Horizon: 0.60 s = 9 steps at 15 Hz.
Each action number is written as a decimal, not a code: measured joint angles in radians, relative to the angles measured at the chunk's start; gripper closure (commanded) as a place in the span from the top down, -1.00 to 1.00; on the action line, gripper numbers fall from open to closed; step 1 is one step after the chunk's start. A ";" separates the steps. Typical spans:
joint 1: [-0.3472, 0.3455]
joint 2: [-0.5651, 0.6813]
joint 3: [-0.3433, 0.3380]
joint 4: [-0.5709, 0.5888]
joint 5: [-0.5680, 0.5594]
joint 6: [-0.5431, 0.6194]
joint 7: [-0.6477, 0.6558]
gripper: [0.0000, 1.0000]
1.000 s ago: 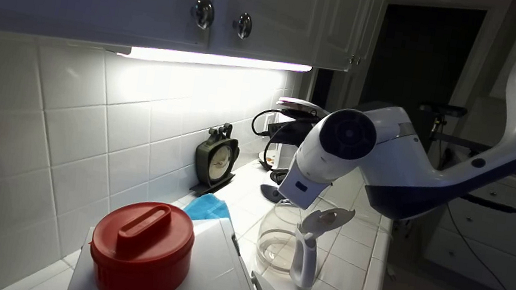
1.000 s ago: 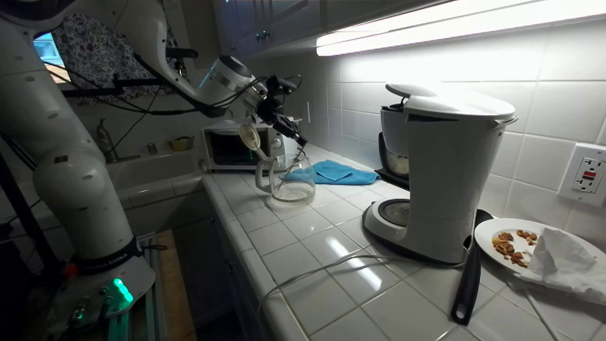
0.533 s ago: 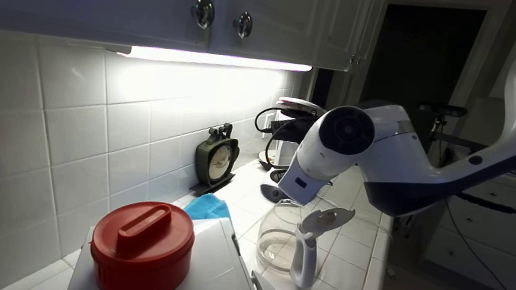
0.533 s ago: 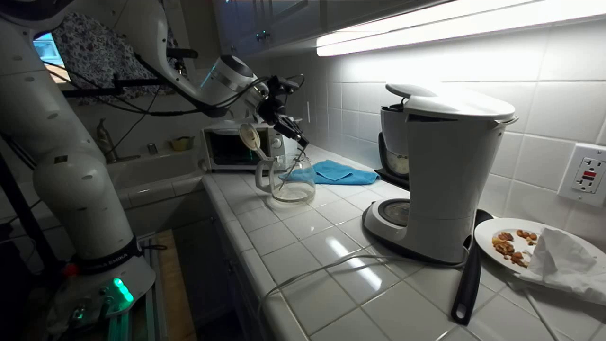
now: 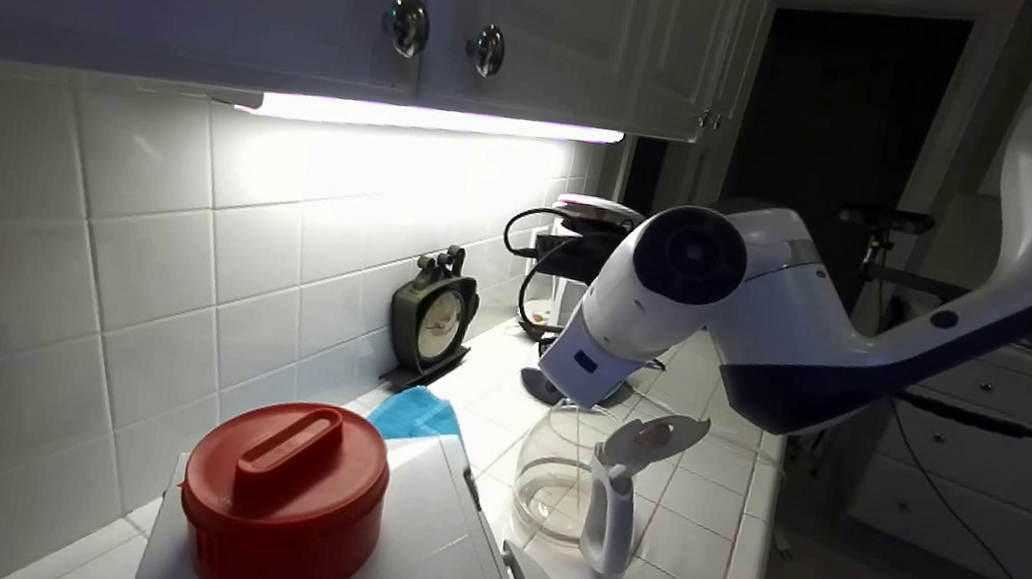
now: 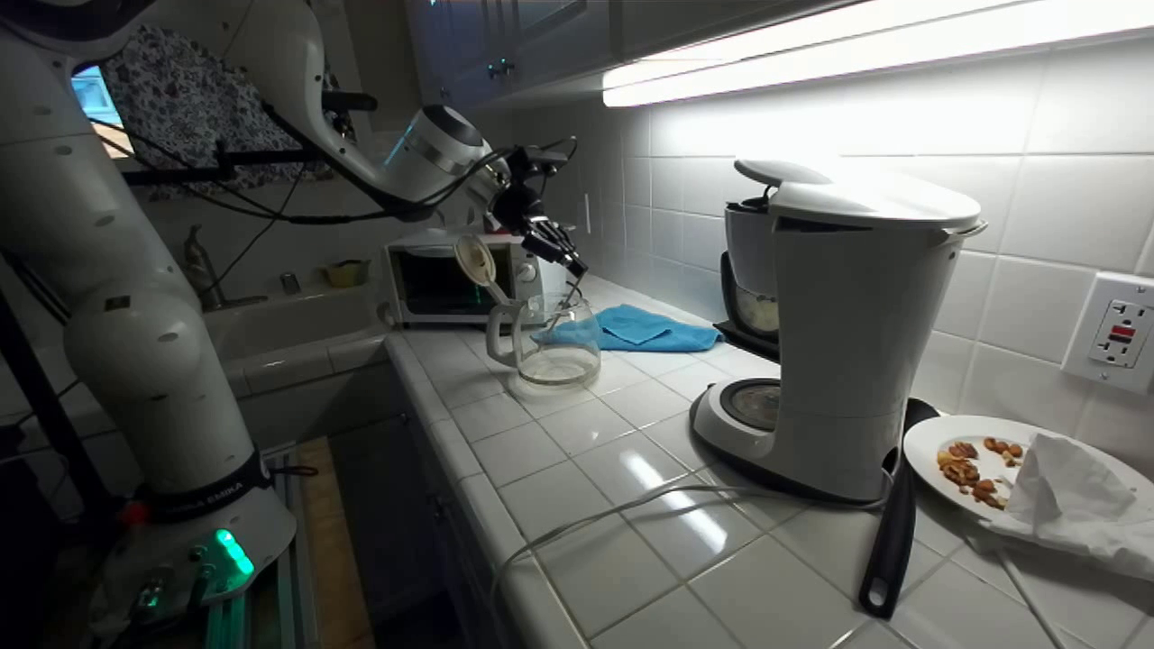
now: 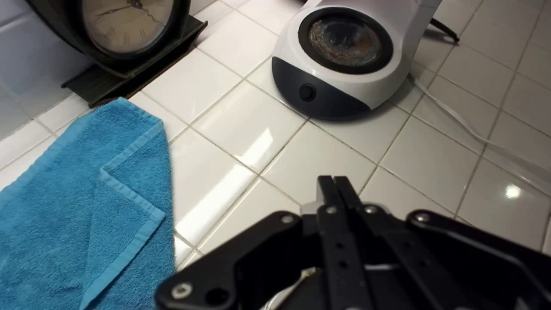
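Observation:
My gripper (image 6: 581, 269) points down over the glass carafe (image 6: 559, 365) in an exterior view. Its fingers are nearly together on a thin dark rod (image 6: 565, 306), which slants down into the carafe. The rod's lower end is hard to make out through the glass. The carafe (image 5: 550, 481) stands upright on the counter, with a white handle (image 5: 609, 525) and its lid (image 5: 660, 439) tilted open. In the wrist view the fingers (image 7: 333, 177) are closed but for a narrow slit; the rod is not clear there, and the jaws mostly hide the carafe.
A white coffee maker (image 6: 843, 361) with a cord (image 6: 631, 505) stands further along the counter. A blue towel (image 7: 107, 193) and a clock (image 7: 127, 26) lie toward the wall. A toaster oven (image 6: 442, 284) bears a red canister (image 5: 283, 509). A plate (image 6: 921, 451) holds nuts.
The wrist has shifted slightly, a little left in an exterior view. The rod's slant inside the carafe has changed, its visible lower part swinging. The carafe and other things have not moved.

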 measured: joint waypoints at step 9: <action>0.004 -0.002 0.010 -0.002 0.052 0.014 -0.045 -0.93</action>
